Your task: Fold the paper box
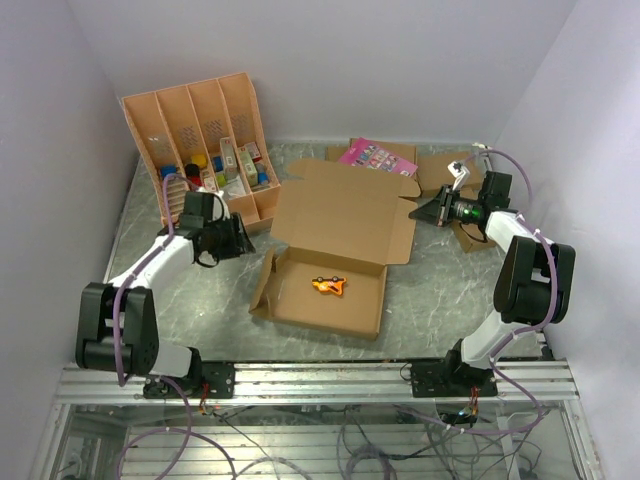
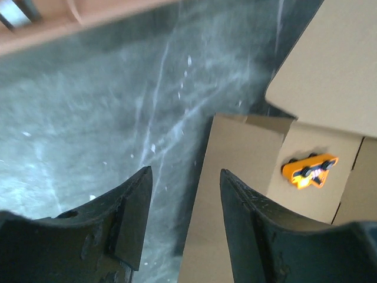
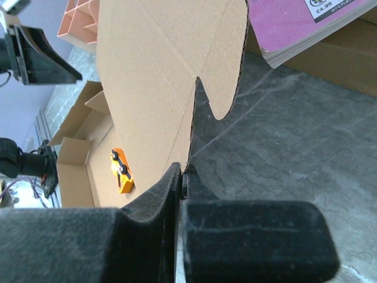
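Note:
The paper box (image 1: 325, 300) lies open in the middle of the table, its lid (image 1: 345, 215) tilted up at the back. A small orange toy car (image 1: 329, 285) lies inside the base. My right gripper (image 1: 420, 212) is shut on the lid's right edge; in the right wrist view the jaws (image 3: 182, 172) pinch the cardboard edge of the lid (image 3: 159, 76), with the car (image 3: 121, 171) beyond. My left gripper (image 1: 240, 238) is open and empty just left of the box. In the left wrist view the left gripper (image 2: 185, 171) hovers over the box's left side flap (image 2: 235, 177), and the car (image 2: 309, 170) shows there too.
An orange-tan compartment tray (image 1: 200, 150) with small items leans at the back left, close behind my left gripper. A pink booklet (image 1: 370, 155) lies on smaller brown boxes (image 1: 440, 170) at the back right, and shows in the right wrist view (image 3: 294, 23). White walls surround the table.

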Tool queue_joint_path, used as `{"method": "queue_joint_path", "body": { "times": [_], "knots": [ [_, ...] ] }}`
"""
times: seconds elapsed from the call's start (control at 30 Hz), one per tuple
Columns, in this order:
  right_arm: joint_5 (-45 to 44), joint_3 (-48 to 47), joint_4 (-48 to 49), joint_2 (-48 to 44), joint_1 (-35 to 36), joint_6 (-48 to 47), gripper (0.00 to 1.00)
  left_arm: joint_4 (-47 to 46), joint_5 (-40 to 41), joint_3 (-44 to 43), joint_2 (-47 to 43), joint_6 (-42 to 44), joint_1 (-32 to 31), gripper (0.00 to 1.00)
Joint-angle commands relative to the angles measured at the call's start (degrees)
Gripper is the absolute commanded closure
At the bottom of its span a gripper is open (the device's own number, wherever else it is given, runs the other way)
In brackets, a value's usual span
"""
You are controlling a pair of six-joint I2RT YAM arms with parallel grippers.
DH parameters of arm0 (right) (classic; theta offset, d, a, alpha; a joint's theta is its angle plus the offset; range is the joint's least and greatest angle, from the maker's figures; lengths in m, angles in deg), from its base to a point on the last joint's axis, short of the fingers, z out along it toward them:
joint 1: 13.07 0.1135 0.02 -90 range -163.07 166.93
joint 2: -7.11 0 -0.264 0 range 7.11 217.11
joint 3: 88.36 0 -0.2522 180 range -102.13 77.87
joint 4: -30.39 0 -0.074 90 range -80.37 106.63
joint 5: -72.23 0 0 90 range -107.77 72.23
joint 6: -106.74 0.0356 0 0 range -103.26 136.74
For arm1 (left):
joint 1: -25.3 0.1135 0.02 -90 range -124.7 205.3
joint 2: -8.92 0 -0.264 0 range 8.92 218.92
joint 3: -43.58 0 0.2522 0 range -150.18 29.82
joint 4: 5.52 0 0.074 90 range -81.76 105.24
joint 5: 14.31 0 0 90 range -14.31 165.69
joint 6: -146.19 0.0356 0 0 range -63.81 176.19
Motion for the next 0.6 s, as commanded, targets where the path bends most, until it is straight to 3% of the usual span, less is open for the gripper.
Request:
{"method": "queue_joint_path", "body": {
  "times": [0.0, 0.17, 0.57],
  "knots": [
    [-0.63, 1.46, 1.15, -1.26, 0.57, -1.74, 1.0, 2.02, -0.21, 2.55, 1.77, -1.71, -2.29, 0.38],
    [-0.84, 2.0, 1.48, -2.32, 0.9, -1.87, 1.0, -1.03, -5.54, 5.95, -0.1, -4.56, -2.25, 0.33],
    [-1.03, 4.76, 1.76, -4.17, 1.44, -1.89, 1.0, -16.78, -21.06, 14.59, -2.01, -14.91, -2.24, 0.33]
  ]
}}
